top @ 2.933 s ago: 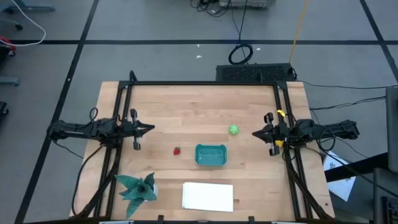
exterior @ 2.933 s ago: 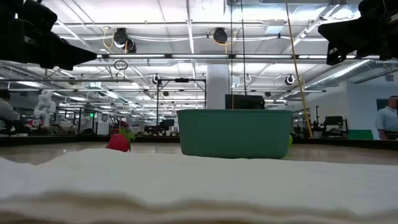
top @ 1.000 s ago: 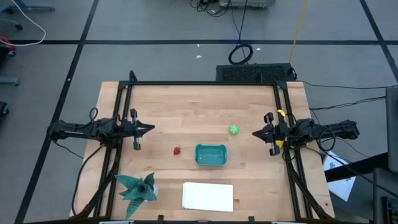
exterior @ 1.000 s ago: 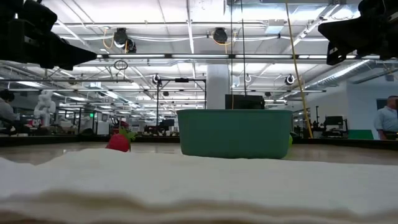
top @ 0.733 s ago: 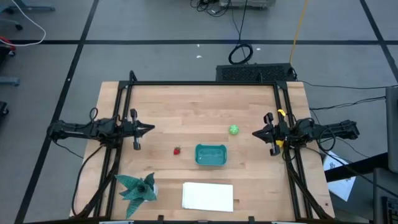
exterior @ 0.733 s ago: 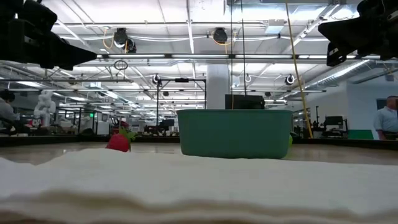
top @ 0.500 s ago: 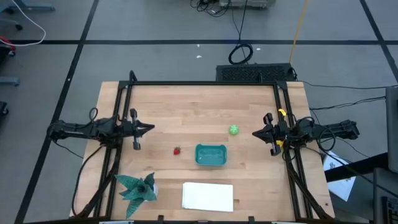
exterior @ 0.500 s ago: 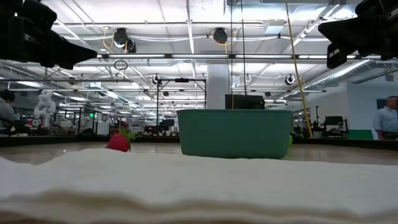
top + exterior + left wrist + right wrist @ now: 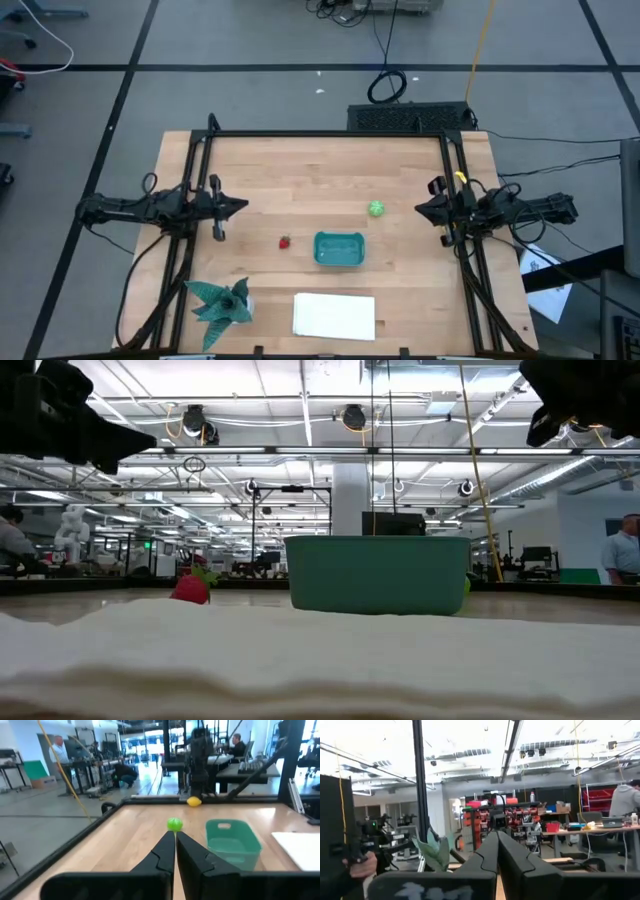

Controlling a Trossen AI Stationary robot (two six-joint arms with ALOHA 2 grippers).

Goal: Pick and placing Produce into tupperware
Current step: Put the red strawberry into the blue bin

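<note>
- From above, the teal tub (image 9: 339, 249) sits near the middle of the wooden table (image 9: 300, 170), and nothing shows inside it. A red toy strawberry (image 9: 285, 241) lies just beside it on the left arm's side; a light green ball (image 9: 376, 208) lies near its far right corner. A spiky teal star (image 9: 222, 301) and a flat white rectangle (image 9: 334, 315) lie along the near edge.
- The left gripper (image 9: 240, 207) and right gripper (image 9: 420, 209) hover at opposite table edges, both clenched on nothing.
- At table level, the tub (image 9: 378, 573) stands upright with the strawberry (image 9: 191, 588) beside it, apart.
- From the left wrist, the tub (image 9: 233, 842) looks empty; the green ball (image 9: 174, 824) and a yellow fruit (image 9: 194, 801) lie outside it.
- The right wrist looks out above the table at the room.
</note>
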